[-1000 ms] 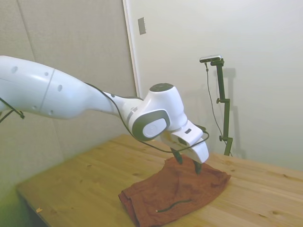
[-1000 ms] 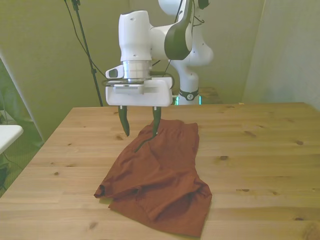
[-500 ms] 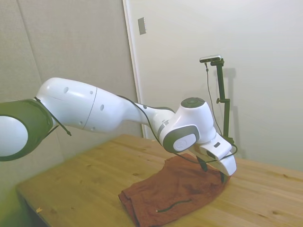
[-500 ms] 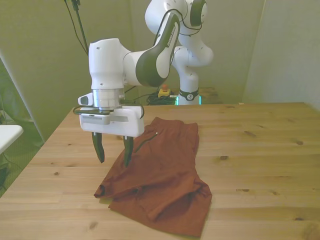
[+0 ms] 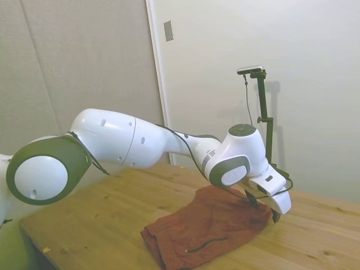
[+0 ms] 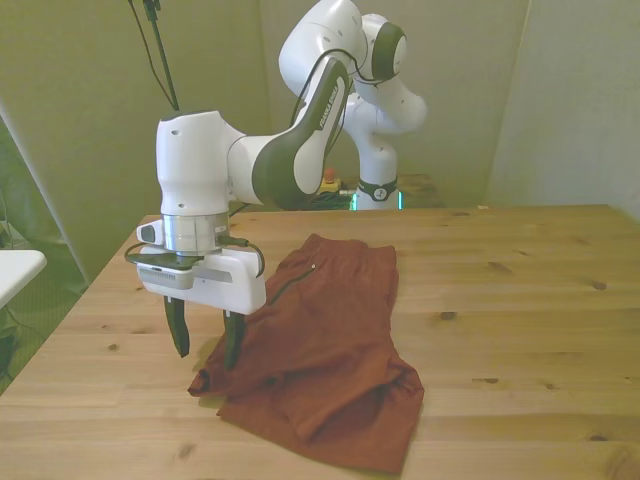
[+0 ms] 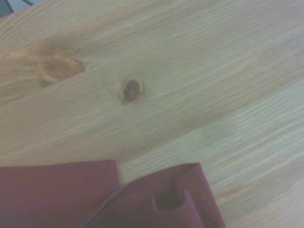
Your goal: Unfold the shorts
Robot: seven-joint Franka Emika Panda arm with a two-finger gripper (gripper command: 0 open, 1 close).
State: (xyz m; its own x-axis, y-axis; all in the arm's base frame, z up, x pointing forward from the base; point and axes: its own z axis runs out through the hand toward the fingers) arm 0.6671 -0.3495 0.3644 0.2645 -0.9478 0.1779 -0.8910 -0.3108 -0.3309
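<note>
The rust-red soft cloth shorts (image 6: 320, 345) lie folded and bunched on the light wooden tabletop (image 6: 520, 330), a little toward the front view's left of the middle, with a dark pocket zipper (image 5: 206, 244) showing on the top layer in the side view. They lie in the same place and the same shape as one second ago; no layer is lifted.

What has changed is the arm. The white tool (image 6: 205, 338) was above the far end of the cloth, and it has travelled along the front view's left edge of the shorts toward the near corner, and it is also lower now. Its two dark fingers (image 6: 180, 333) stand wide apart and hold nothing. In the front view one finger is over bare wood just beside the cloth, the other is over the edge of the cloth. Whether they touch the surface I cannot tell.

The wrist view shows a folded corner of the shorts (image 7: 161, 199) next to bare wood with a dark knot (image 7: 131, 90).

I judge that this is the approach to a first grasp: the tool lines up on the corner where the layers overlap, so the unfolding itself is not yet begun.
</note>
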